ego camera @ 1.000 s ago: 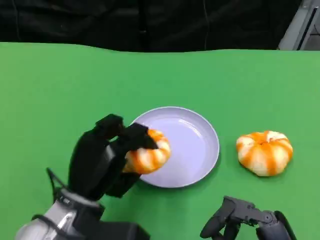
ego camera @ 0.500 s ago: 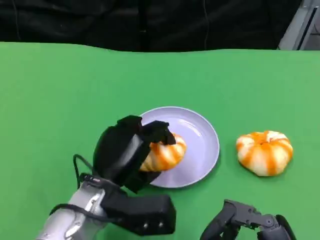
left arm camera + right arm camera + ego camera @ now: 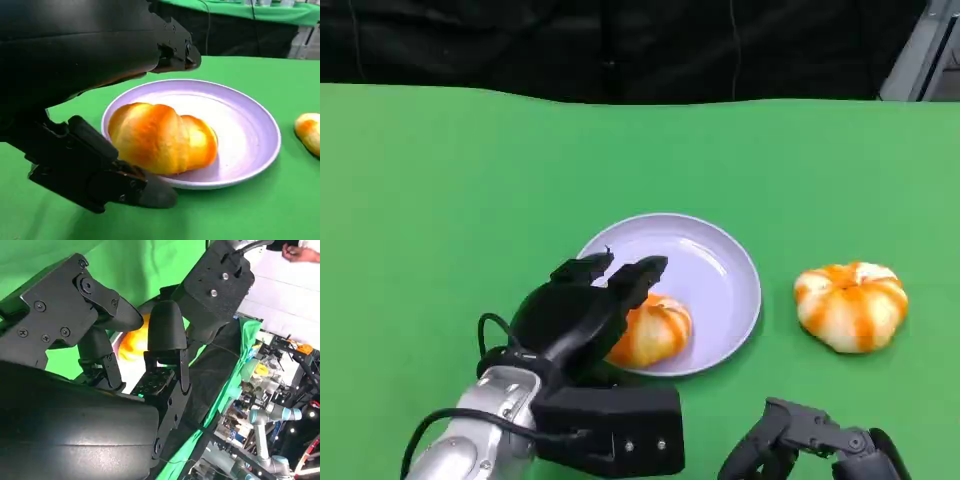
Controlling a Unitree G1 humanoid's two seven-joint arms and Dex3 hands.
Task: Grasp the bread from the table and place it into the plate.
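- head view: bread (image 3: 655,330) lies on plate (image 3: 725,262); left hand (image 3: 582,305) spread around it, releasing.
- right hand (image 3: 810,432) idle, grip unclear.
- next: withdraw left hand.

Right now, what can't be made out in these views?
- Head view: the left side of the bread is hidden behind the left hand.
- Head view: the right hand is cut off by the bottom edge.
- Right wrist view: the plate is mostly blocked by the fingers.
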